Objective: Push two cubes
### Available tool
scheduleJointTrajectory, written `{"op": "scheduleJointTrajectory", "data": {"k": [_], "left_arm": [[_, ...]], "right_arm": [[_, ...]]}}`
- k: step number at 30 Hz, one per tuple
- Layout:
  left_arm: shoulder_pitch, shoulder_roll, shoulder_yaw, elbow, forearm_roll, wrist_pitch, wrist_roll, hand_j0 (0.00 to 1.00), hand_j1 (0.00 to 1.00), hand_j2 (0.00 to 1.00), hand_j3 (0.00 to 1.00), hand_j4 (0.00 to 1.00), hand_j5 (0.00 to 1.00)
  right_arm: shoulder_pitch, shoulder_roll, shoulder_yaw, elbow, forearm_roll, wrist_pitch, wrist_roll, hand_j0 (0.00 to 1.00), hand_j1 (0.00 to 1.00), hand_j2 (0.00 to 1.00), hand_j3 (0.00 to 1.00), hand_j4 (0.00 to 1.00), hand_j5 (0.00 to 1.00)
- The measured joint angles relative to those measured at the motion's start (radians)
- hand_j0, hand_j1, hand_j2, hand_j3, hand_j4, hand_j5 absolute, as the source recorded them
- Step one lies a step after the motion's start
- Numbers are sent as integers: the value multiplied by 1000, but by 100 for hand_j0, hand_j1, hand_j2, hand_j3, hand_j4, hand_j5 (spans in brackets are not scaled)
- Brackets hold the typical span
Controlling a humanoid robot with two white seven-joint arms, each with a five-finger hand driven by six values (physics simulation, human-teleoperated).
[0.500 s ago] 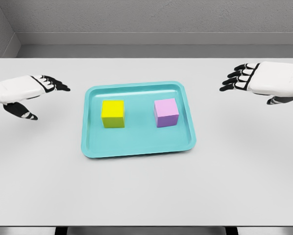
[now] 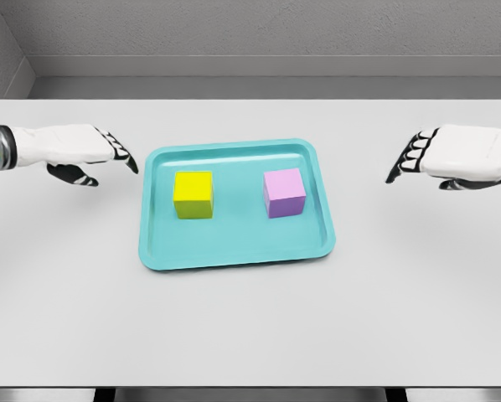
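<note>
A yellow cube point(image 2: 193, 193) sits on the left half of a teal tray point(image 2: 234, 247); a pink cube point(image 2: 284, 192) sits on its right half, a gap between them. My left hand point(image 2: 116, 155) hovers just outside the tray's left rim, fingers extended and pointing down toward the tray, holding nothing. My right hand point(image 2: 405, 159) is off the tray's right side, farther from the rim, fingers bent downward and empty. Neither hand touches a cube or the tray.
The tray lies mid-table on a white tabletop point(image 2: 250, 327). A grey wall runs along the table's far edge, and the near edge shows at the bottom of the view.
The left hand moved right and up, closer to the tray's left rim. The right hand's fingers tipped downward and it shifted slightly lower. Both cubes stayed put.
</note>
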Motion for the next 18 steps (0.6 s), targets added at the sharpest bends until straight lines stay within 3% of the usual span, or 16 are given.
{"op": "scheduleJointTrajectory", "data": {"k": [7, 13, 18], "left_arm": [[-21, -64, -23, 6, -35, 0, -6, 47, 47, 47, 47, 47, 47], [-20, -113, -33, 5, -39, 0, -7, 47, 47, 47, 47, 47, 47], [-20, -127, -42, 9, -50, 0, -7, 47, 47, 47, 47, 47, 47]], "right_arm": [[5, 75, -53, 18, 2, 0, 0, 41, 41, 41, 41, 41, 41], [25, 202, -49, 26, 109, 0, 0, 42, 42, 42, 42, 42, 42], [-43, 238, 14, 54, 133, 1, 0, 44, 44, 44, 44, 44, 44]]}}
